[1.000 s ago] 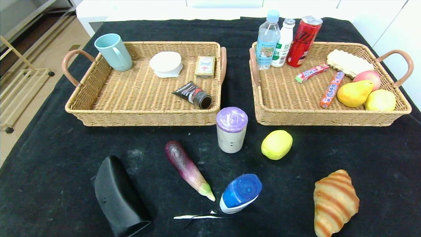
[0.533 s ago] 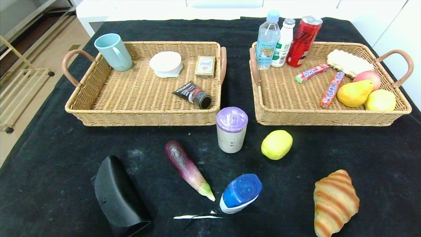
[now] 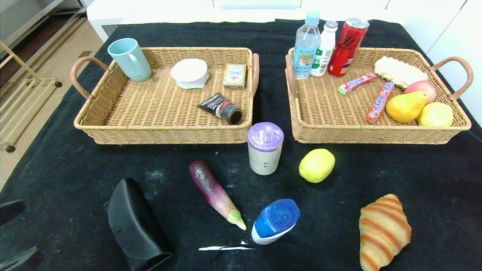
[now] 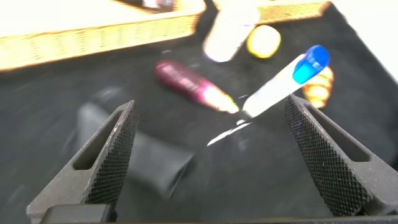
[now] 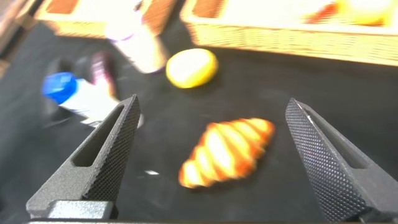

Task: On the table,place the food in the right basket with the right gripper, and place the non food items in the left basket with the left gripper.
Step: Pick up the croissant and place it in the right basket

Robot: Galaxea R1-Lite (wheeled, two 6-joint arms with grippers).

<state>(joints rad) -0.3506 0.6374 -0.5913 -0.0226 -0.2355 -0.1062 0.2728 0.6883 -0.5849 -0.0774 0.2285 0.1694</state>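
Room, far left: tiled floor with a light wooden rack (image 3: 22, 94) on castors beside the desk; white cabinetry behind.

Desk (image 3: 67, 158): covered in black cloth, dusted with pale smudges, a white streak (image 3: 226, 248) near the front edge.

Left end effector (image 4: 211, 155): fingers spread wide apart, holding nothing, hovering above the front-left of the desk; only a dark sliver of it shows at the head view's lower-left corner.

Black case (image 3: 135, 226): lying on the desk, front left.

Left basket (image 3: 90, 124): wicker, brown handles. Holds a pale blue mug (image 3: 130, 59) at its back-left corner, a white round container (image 3: 189, 73), a small card box (image 3: 234, 76) and a black tube (image 3: 222, 108) lying near the front-right.

Eggplant (image 3: 215, 193): purple, lying on the desk in front of the left basket.

Purple-lidded cup (image 3: 265, 147): upright, in front of the gap between the baskets.

Blue-capped bottle (image 3: 275, 221): standing upright near the eggplant's tip.

Lemon (image 3: 316, 165): on the desk, in front of the right basket.

Right basket (image 3: 376, 133): holds a water bottle (image 3: 307, 45), a white bottle (image 3: 324, 49), a red can (image 3: 347, 47), two candy rolls (image 3: 367, 92), a biscuit (image 3: 399, 71), an apple (image 3: 421, 87), a pear (image 3: 406, 107) and a yellow fruit (image 3: 435, 114).

Croissant (image 3: 382, 231): on the desk, front right.

Right end effector (image 5: 211, 149): fingers wide apart, empty, short of the croissant.
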